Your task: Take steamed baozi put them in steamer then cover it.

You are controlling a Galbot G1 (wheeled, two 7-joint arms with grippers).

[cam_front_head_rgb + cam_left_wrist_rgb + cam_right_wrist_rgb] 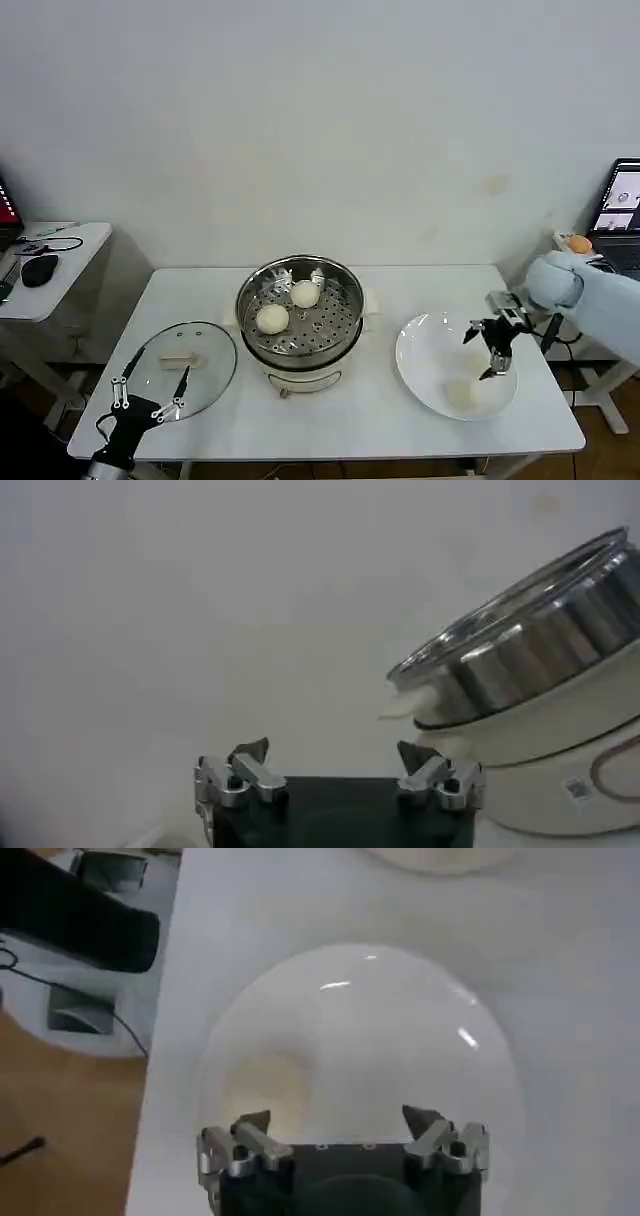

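Fingers of the right gripper spread open above the plate; left gripper open beside the steamer.

Head view: taken from above, facing forward and down across the white table toward the back wall, far enough off to take in the steamer at centre, the cover to the left and the white plate to the right. Left wrist view: set well above the tabletop, looking past the left gripper at the steamer side-on, shared with the head view. Right wrist view: held close over the plate, facing steeply down past the right gripper, sharing plate and table edge with the head view.
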